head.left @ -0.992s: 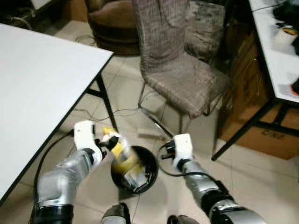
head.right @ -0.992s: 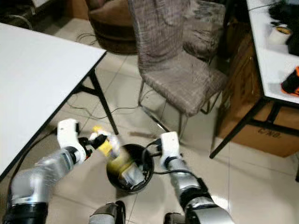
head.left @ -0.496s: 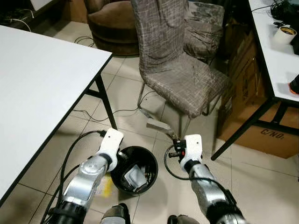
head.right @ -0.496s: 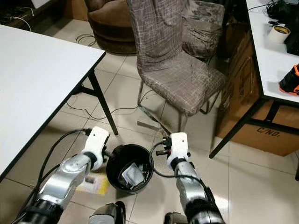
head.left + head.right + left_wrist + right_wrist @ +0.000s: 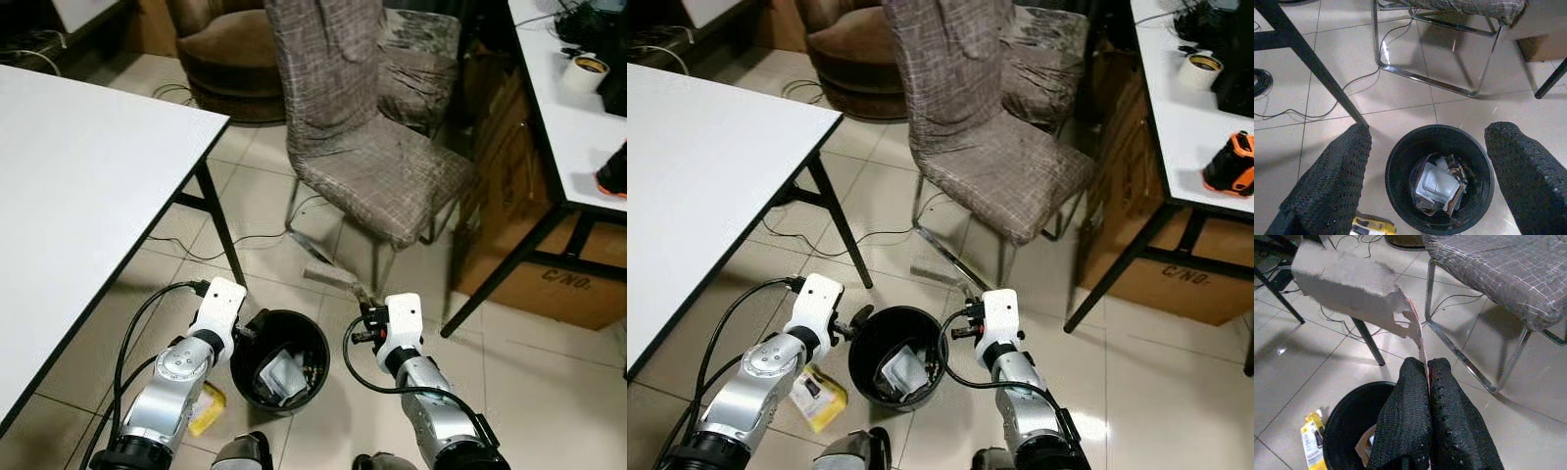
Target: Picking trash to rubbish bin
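A round black plastic bin [image 5: 896,355], already holding crumpled trash, stands on the tiled floor between both arms. A torn grey cardboard scrap [image 5: 1354,288] is pinched by the closed right gripper [image 5: 1427,377] to the right of the bin, presumably for dropping. The left gripper [image 5: 1427,161] is spread empty. A yellow packet [image 5: 820,395] lies beside the bin.
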Controlling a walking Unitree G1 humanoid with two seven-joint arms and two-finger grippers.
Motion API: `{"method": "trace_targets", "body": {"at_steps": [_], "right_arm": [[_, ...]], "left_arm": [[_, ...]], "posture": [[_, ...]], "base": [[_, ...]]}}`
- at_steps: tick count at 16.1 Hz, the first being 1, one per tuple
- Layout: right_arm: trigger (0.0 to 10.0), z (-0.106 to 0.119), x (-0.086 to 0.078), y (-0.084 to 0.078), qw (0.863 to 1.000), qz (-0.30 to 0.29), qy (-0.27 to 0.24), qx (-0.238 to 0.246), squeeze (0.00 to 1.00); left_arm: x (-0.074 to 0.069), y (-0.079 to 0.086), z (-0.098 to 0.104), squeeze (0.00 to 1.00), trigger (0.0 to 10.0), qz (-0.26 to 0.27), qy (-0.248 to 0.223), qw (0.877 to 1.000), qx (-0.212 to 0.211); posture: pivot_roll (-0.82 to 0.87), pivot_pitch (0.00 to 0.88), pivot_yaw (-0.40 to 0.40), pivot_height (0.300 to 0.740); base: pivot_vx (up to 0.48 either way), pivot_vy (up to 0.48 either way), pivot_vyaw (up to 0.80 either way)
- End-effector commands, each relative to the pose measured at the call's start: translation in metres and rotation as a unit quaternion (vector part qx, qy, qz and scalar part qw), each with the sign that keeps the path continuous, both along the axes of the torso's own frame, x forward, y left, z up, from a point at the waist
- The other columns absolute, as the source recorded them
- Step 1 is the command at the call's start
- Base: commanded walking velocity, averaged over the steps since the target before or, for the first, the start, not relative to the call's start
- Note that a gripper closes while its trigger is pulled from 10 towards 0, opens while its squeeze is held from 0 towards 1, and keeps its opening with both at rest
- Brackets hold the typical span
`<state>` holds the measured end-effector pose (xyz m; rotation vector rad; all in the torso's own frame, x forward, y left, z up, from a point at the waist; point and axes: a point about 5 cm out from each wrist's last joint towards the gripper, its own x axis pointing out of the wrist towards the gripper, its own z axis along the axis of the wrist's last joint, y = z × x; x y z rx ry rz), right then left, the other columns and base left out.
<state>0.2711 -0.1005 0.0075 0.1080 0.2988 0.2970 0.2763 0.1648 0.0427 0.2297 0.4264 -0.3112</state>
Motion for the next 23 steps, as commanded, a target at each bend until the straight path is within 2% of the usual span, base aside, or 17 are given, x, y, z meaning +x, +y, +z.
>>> {"method": "trace_targets", "body": {"at_steps": [1, 12, 13, 14, 15, 16, 19, 22, 23], "right_arm": [[10.0, -0.001, -0.002, 0.001, 1.000, 0.007, 0.002, -0.004, 0.00], [10.0, -0.001, -0.002, 0.001, 1.000, 0.007, 0.002, -0.004, 0.00], [10.0, -0.002, -0.005, 0.003, 1.000, 0.017, 0.012, -0.009, 0.00], [10.0, 0.005, 0.022, 0.034, 0.991, 0.108, 0.048, -0.062, 0.00], [10.0, 0.008, 0.030, 0.038, 0.986, 0.133, 0.057, -0.086, 0.00], [10.0, 0.002, 0.024, 0.028, 0.988, 0.116, 0.056, -0.080, 0.00], [10.0, -0.004, 0.017, 0.017, 0.992, 0.087, 0.062, -0.072, 0.00], [10.0, -0.009, 0.016, 0.014, 0.991, 0.084, 0.072, -0.071, 0.00], [10.0, -0.011, 0.014, 0.012, 0.991, 0.082, 0.078, -0.075, 0.00]], "left_arm": [[-0.001, 0.002, -0.001, 0.00, 10.0, 0.003, -0.001, 1.000, 0.004], [-0.001, 0.002, -0.001, 0.00, 10.0, 0.003, -0.001, 1.000, 0.004], [-0.005, 0.008, -0.005, 0.00, 10.0, 0.010, -0.006, 1.000, 0.014], [-0.034, 0.028, -0.003, 0.00, 10.0, 0.039, 0.015, 0.999, 0.006], [-0.042, 0.029, -0.003, 0.00, 10.0, 0.042, 0.025, 0.999, -0.003], [-0.035, 0.017, -0.004, 0.00, 10.0, 0.022, 0.021, 0.999, -0.013], [-0.029, 0.010, -0.010, 0.00, 10.0, 0.008, 0.027, 1.000, -0.008], [-0.029, 0.002, -0.014, 0.00, 10.0, -0.002, 0.039, 0.999, 0.000], [-0.033, 0.000, -0.019, 0.00, 10.0, -0.016, 0.047, 0.999, 0.014]], "posture": [[-0.02, 0.108, 0.008, 0.740], [-0.02, 0.108, 0.008, 0.740], [-0.02, 0.107, 0.008, 0.740], [0.07, 0.112, -0.064, 0.740], [0.06, 0.105, -0.058, 0.740], [0.04, 0.098, -0.043, 0.740], [0.01, 0.079, -0.020, 0.740], [0.00, 0.069, -0.016, 0.740], [0.01, 0.054, -0.022, 0.740]], "base": [[0.000, 0.000, 0.00], [0.000, 0.000, 0.00], [0.000, 0.000, 0.00], [0.000, 0.000, 0.00], [0.000, 0.000, 0.00], [0.000, 0.000, 0.00], [0.000, 0.000, 0.00], [0.000, 0.000, 0.00], [0.000, 0.000, 0.00]]}}
